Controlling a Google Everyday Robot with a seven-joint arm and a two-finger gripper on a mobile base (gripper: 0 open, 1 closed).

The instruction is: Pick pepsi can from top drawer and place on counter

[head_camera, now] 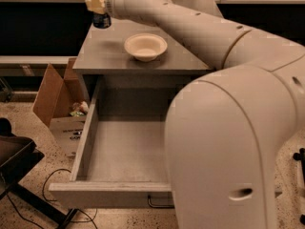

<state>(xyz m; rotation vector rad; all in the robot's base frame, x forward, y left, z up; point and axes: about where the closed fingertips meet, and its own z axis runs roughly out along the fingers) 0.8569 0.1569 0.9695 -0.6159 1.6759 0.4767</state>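
Pincer (95, 5) sits at the upper left of the view, over the left side of the counter (107, 56), with its yellowish fingers (94, 4) pinching the pepsi can (101, 20) just below its silver top. The can is upright, and its base shows near the counter's left edge. Whether it rests on the surface or hangs just above it cannot be told.

Bare grey counter runs from the can forward to the front edge and rightward to 1 white bowl (145, 46), which stands near the middle, well apart from the can. The left edge of the counter falls off close beside the can. Farther back rises a dark wall panel (43, 30) topped by a tan ledge.

The arm (190, 27) reaches in from the right, passing above the back of the counter and over the bowl's far side. Its bulky lower housing hides the right part of the counter and of the top drawer (128, 147).

That drawer is pulled far out below the counter's front edge, its grey floor and left wall in plain sight, and a small dark handle (159, 203) shows on the front panel.

Left of the cabinet stands an open cardboard box (50, 97) with scraps inside. Nearer the front, a black stand (16, 159) and a thin cable (50, 182) lie on the speckled floor.
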